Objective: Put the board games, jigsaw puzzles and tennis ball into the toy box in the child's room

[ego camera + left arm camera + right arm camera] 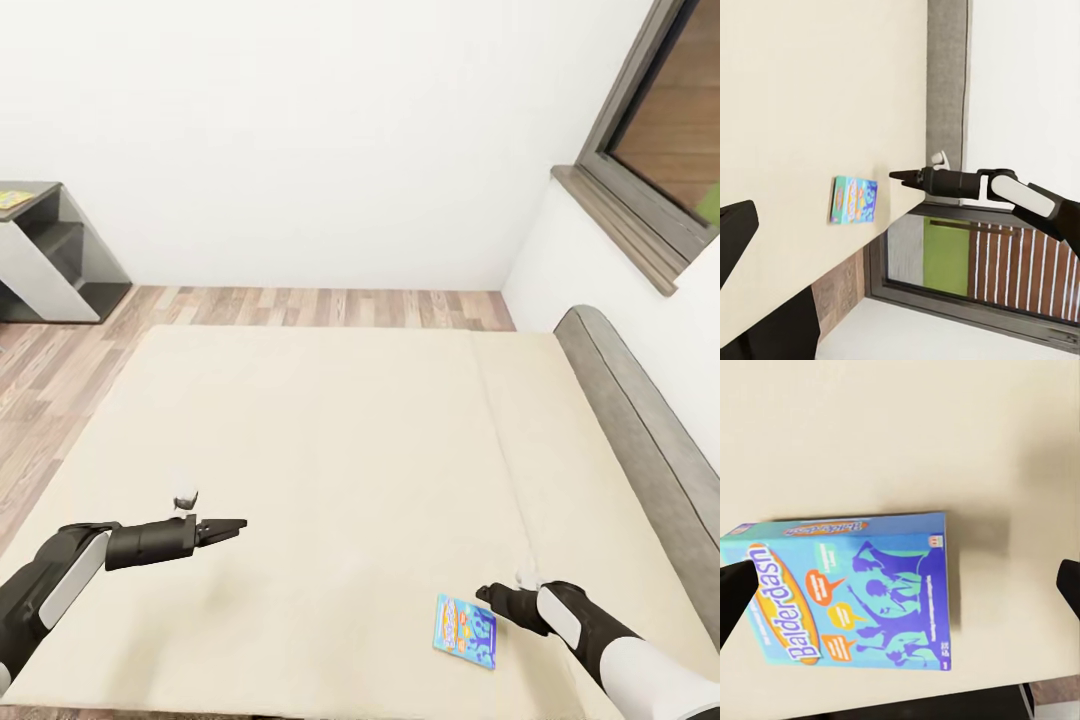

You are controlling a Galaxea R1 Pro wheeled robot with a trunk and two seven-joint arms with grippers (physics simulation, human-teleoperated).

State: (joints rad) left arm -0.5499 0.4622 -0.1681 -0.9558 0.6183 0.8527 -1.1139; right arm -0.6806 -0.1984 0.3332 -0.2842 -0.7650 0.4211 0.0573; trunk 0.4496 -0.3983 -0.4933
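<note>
Right gripper (492, 596) low over the near right part of the bed (330, 440), fingers spread apart, nothing between them; in the right wrist view one dark fingertip (733, 600) overlapping the box's short edge, the other fingertip (1070, 585) well off to the opposite side over bare mattress. Just beside and slightly nearer the robot than that gripper, toward the robot's left, the blue board game (465, 631), lying flat on the mattress, printed cover up. Long axis in the head view running roughly from the far left corner to the near right, a little skewed to the bed's edges; in the right wrist view the title lettering running along the short side nearest the overlapping fingertip. No contact visible between fingers and box.

Further out, left gripper (232, 525) hovering above the mattress, well apart from the box, pointing toward the robot's right; open or shut: cannot tell. Beyond the right arm, grey headboard (640, 430) and window (670, 130). Far left, dark grey side section of the table (55, 255) on the wood floor (300, 305).
</note>
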